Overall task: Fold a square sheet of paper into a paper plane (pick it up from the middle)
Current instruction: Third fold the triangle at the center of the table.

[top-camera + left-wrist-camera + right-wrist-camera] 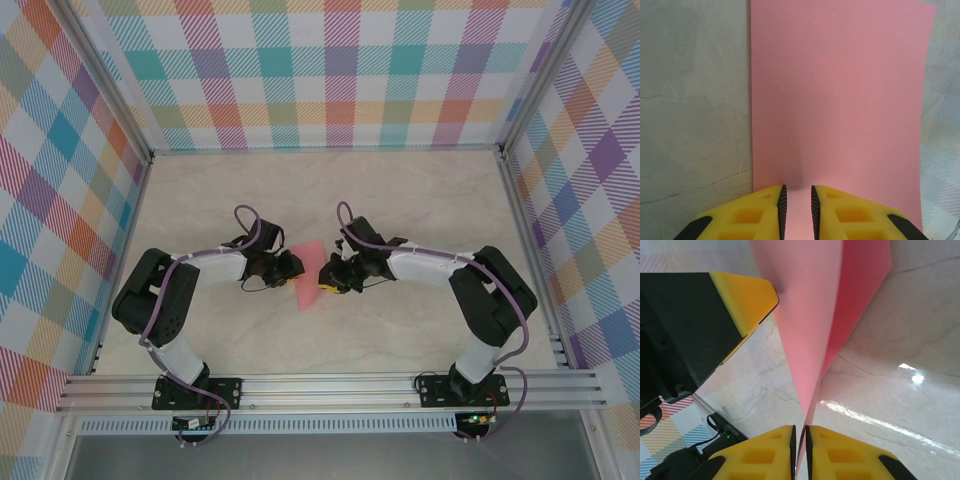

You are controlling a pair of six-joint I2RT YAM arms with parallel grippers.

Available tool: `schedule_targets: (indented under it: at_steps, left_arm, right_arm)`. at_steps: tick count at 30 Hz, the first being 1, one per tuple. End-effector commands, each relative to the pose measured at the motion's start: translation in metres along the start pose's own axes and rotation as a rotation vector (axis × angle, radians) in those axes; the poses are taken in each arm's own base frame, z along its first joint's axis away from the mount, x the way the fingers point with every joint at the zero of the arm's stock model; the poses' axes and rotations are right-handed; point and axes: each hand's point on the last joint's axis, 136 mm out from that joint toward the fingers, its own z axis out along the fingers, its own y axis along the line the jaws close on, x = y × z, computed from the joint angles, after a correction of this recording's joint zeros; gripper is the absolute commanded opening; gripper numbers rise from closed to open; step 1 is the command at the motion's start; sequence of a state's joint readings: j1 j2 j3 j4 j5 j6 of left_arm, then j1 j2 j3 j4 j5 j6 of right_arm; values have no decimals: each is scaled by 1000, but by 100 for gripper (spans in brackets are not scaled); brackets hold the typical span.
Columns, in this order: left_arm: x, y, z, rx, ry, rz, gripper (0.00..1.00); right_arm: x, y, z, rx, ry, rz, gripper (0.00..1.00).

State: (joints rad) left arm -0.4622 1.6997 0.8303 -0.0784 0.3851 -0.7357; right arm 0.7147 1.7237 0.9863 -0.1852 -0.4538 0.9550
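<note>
The square sheet of paper point(309, 274) is salmon pink and hangs off the table between my two grippers. My left gripper point(294, 266) meets it from the left. In the left wrist view the sheet point(840, 90) spreads out flat ahead, and pink fills the narrow gap between the left gripper's point(797, 202) yellow fingers. My right gripper point(326, 276) is closing on the paper. In the right wrist view the sheet point(807, 315) is bent into a V that narrows down into my right gripper point(800, 440). One left finger point(747, 295) rests against its face.
The marble-look tabletop point(330, 190) stretches behind and around the arms. Checked walls point(330, 70) close in the back and both sides. A metal rail point(330, 385) with both arm bases runs along the near edge. Cables loop over each forearm.
</note>
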Motion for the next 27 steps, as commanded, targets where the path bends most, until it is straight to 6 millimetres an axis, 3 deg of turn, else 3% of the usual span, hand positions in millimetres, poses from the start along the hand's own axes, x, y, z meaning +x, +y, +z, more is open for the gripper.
schedule_targets:
  at_steps: [1,6,15,27]
  left_arm:
    - [3,-4,1,3,23,22,22]
    - [-1,-15,-9,29,0,35,22]
    - [-17,-32,-48,44,-145,82,22]
    - [-6,-47,-30,130,-60,105,22]
  right_arm:
    - [-1,4,5,13,19,19,13]
    - [-4,4,9,34,23,39,11]
    - [-6,-3,10,99,13,58,9]
    - [15,-16,-12,177,52,55,8]
